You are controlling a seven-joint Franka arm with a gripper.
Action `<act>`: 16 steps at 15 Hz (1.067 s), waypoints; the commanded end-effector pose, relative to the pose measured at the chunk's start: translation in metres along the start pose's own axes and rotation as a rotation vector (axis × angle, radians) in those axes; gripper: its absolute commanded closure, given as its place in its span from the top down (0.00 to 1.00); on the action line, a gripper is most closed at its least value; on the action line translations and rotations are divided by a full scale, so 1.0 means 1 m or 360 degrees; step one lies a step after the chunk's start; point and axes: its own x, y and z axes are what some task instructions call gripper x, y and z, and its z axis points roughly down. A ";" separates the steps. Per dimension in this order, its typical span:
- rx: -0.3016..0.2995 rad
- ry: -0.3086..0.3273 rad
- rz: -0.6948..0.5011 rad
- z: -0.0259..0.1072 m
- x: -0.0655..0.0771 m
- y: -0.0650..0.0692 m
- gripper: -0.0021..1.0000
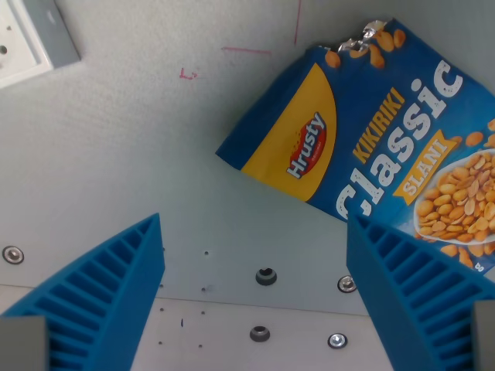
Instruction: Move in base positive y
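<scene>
a pale grey table top (139, 154) fills the scene under even, soft light. faint red pen marks (246, 51) cross it at the far side. screws (266, 276) and small holes dot the near strip. a white block (31, 39) sits far left.

The blue peanut bag (387, 131) carries the brand "Hrusty" in white on a red emblem inside its yellow panel. Beside it run "KIKIRIKI" in yellow, "Classic" in large white letters, and "SLANI" on an orange band. On the grey surface (139, 154), a faint red pen mark (186, 74) possibly reads "L".
</scene>
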 end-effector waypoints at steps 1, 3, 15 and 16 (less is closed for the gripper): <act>-0.0002 0.0009 0.0000 -0.002 0.002 -0.005 1.00; -0.0002 0.0009 0.0000 -0.002 0.004 -0.015 1.00; -0.0002 0.0009 0.0000 -0.002 0.022 -0.075 1.00; -0.0002 0.0009 0.0000 -0.003 0.024 -0.080 1.00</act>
